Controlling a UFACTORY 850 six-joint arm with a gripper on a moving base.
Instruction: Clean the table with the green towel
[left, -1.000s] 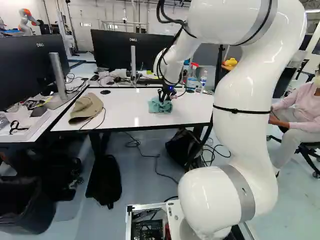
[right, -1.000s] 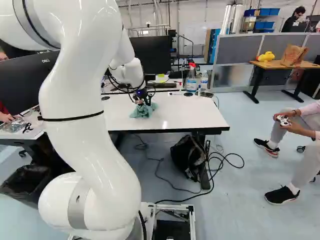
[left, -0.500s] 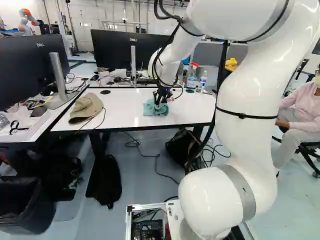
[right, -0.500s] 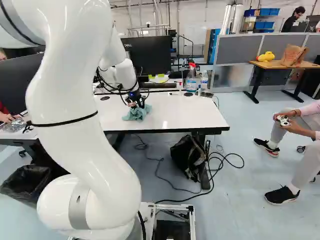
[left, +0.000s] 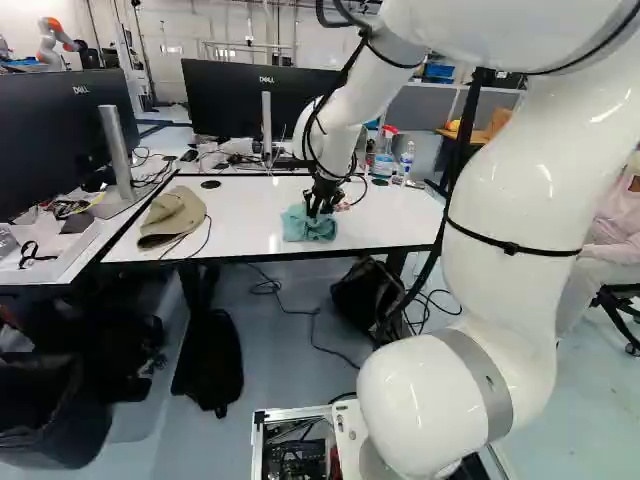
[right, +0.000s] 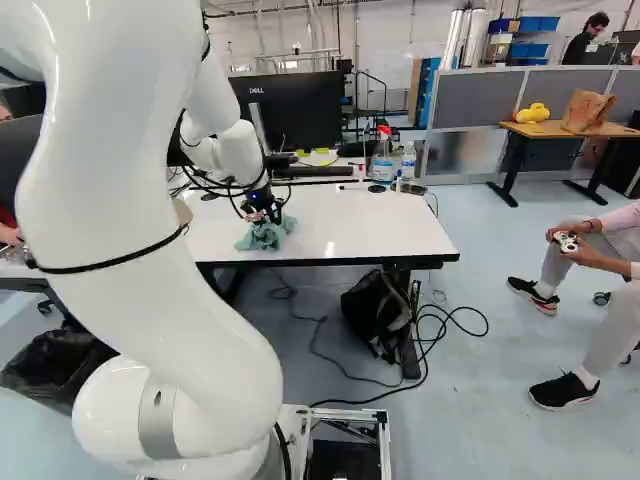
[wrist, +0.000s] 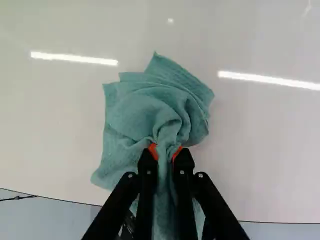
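In the left base view my gripper (left: 318, 203) is low over the white table (left: 260, 222), at the bunched green towel (left: 309, 226). The wrist view shows the gripper (wrist: 166, 152) shut on the towel (wrist: 145, 117), a fold pinched between its orange pads. Ahead of the fingers and to both sides the cloth spreads crumpled on the tabletop, near the table's front edge. Part of it runs back between the fingers. In the right base view the towel (right: 264, 236) also lies against the table.
A tan cap (left: 172, 217) with a cable lies on the table. Monitors (left: 262, 100) stand behind, a spray bottle (right: 382, 157) and a water bottle (right: 408, 161) at the back right. A black bag (right: 376, 312) sits under the table. Another robot (left: 55, 42) stands far back.
My arm has moved, carrying the towel over the tabletop toward the table's front edge and a little to the left. The grip has stayed on it; the base has not moved.
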